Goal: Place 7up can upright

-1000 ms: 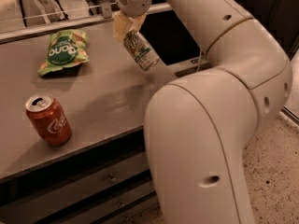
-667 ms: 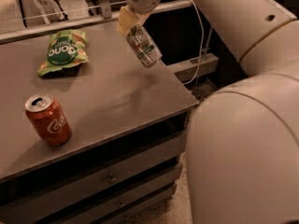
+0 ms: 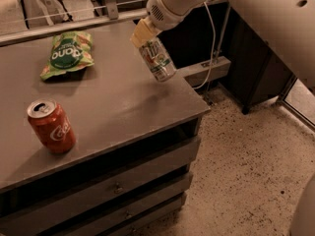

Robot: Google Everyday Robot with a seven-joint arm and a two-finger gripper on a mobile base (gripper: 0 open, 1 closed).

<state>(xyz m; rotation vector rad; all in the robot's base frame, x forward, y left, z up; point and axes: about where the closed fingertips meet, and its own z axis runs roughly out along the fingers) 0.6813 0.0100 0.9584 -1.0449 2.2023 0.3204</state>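
The 7up can [image 3: 157, 59], silvery with a pale green-and-white label, hangs tilted in the air above the right part of the grey table top [image 3: 113, 102], its bottom end pointing down and to the right. My gripper [image 3: 141, 35], with cream-coloured fingers [image 3: 139, 33], is shut on the can's upper end. The white arm reaches in from the upper right. The can does not touch the table.
A red cola can [image 3: 50, 125] stands upright near the table's front left. A green snack bag [image 3: 67, 53] lies at the back left. The table's right edge drops to a speckled floor [image 3: 246, 171]. Dark furniture and a cable stand behind.
The arm's bulk has swung out of the foreground to the upper right. The gripper and the held can stay over the table's right part, tilted as before.
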